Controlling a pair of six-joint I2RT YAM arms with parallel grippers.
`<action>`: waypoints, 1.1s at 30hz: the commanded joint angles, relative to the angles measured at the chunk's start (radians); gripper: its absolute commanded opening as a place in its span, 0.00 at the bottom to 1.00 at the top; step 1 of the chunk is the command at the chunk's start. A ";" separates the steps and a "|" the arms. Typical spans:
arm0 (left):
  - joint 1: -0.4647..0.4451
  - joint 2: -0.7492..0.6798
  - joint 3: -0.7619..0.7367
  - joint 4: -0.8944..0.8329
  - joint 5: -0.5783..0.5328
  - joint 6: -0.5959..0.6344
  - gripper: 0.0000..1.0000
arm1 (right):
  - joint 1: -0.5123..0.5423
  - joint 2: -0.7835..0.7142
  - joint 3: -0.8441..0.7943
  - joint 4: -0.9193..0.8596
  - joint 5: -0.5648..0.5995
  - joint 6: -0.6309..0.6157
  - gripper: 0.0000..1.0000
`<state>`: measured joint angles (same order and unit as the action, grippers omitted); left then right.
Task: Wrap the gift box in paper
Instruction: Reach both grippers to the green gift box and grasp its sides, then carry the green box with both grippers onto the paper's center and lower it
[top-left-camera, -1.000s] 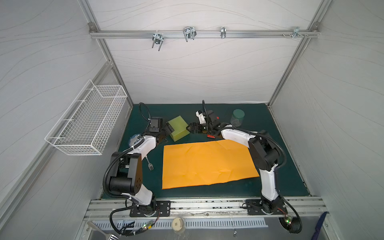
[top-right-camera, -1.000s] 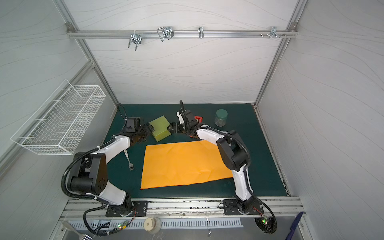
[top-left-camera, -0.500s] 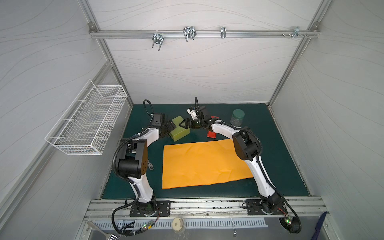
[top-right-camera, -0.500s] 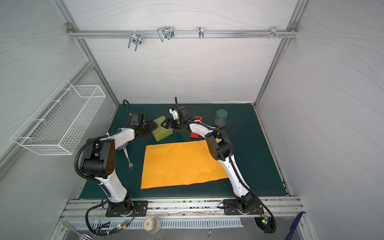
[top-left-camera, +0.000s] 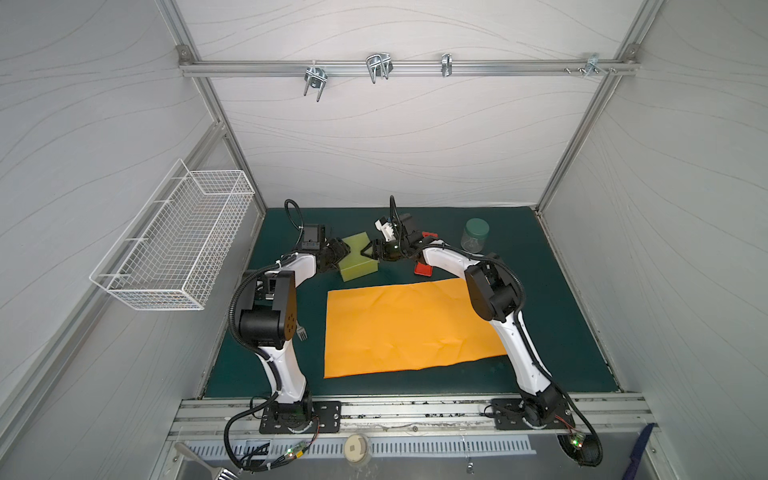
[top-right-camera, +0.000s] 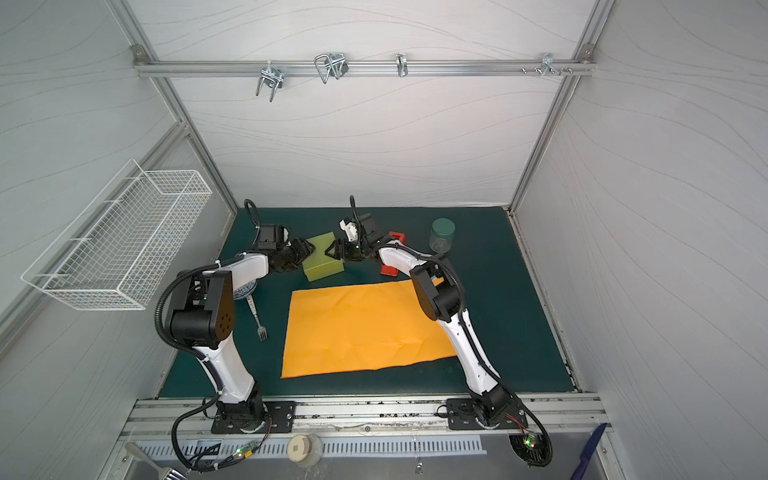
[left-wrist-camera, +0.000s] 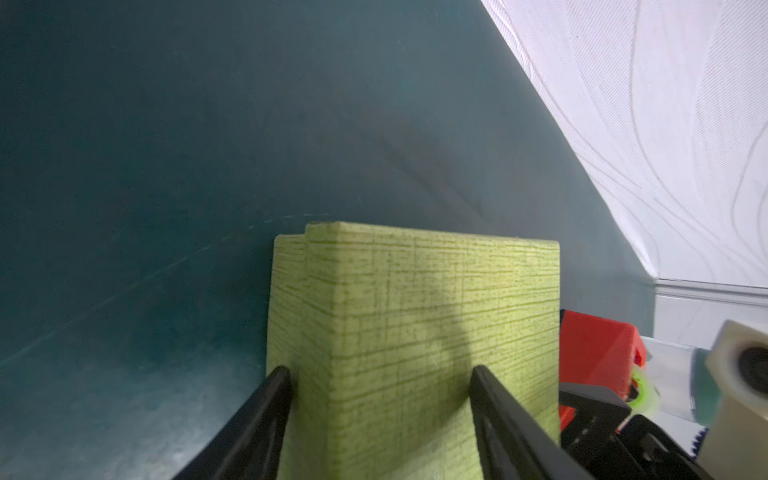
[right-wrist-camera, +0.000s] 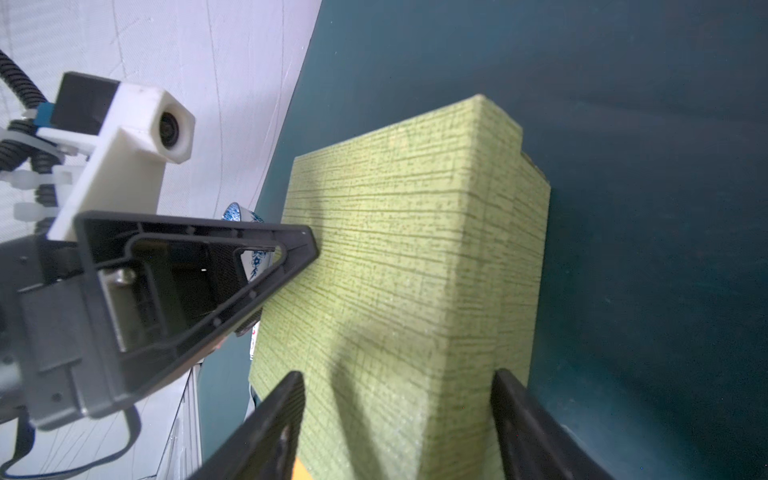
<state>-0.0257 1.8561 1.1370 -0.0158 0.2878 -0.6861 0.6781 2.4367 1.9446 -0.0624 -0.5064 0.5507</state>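
Left gripper (left-wrist-camera: 380, 374): black fingers part-way apart, astride a corner of the gift box (left-wrist-camera: 415, 291). One finger runs along its side wall and the other lies over the textured top. Whether they are clamped or only touching, I cannot tell. Right gripper (right-wrist-camera: 397, 374) comes in from the opposite side, also half-spread across a box edge, and its grip is just as unclear.

In both top views the two grippers meet the box from left and right, upper middle of frame, over the green mat (top-left-camera: 561, 332). Just below the box and not touching it, the paper (top-left-camera: 411, 328) lies flat at centre frame. A red tape dispenser (top-left-camera: 424, 270) sits right of the box, partly under the right arm. A green-lidded jar (top-left-camera: 475, 235) stands further right. A wire basket (top-left-camera: 178, 245) hangs at left.
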 joint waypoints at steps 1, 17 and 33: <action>-0.045 -0.016 0.009 0.075 0.129 -0.060 0.69 | 0.020 -0.052 0.012 0.009 -0.069 0.031 0.66; -0.240 -0.231 -0.118 0.074 0.136 -0.157 0.63 | -0.008 -0.427 -0.440 0.083 -0.126 0.112 0.52; -0.660 -0.489 -0.376 0.034 -0.024 -0.242 0.62 | 0.035 -1.014 -1.125 -0.088 0.078 0.057 0.50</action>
<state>-0.6033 1.3922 0.7361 -0.1005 0.1932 -0.8902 0.6777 1.4750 0.8406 -0.1852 -0.4065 0.6353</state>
